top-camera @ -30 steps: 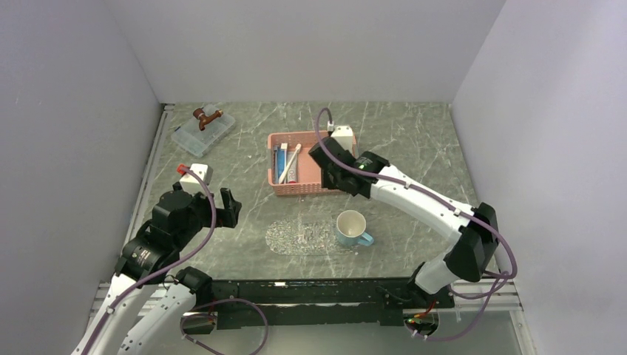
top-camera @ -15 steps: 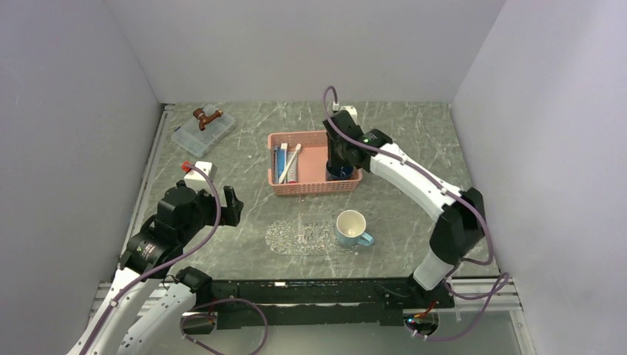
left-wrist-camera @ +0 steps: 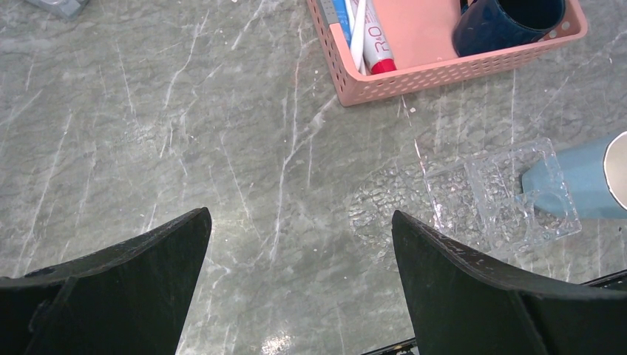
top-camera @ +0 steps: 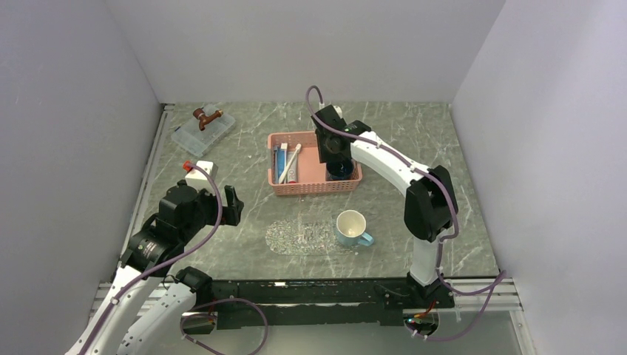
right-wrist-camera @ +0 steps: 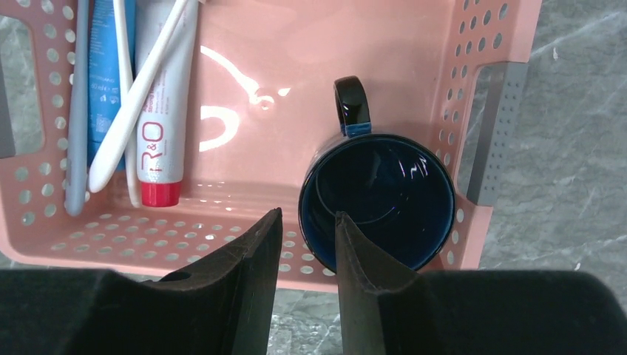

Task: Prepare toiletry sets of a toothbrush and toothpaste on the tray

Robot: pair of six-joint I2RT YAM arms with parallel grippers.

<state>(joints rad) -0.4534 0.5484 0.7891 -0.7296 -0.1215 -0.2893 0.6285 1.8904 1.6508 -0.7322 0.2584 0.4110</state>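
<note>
The right arm has swung in over the pink basket, well apart from the tray, which holds nothing yet. The right gripper now hangs above the dark blue mug, jaws part-way apart astride its near rim; whether they pinch it I cannot tell. The left gripper waits with jaws wide apart. The toothbrushes and toothpaste tubes lie at the basket's other end, so no set looks begun.
</note>
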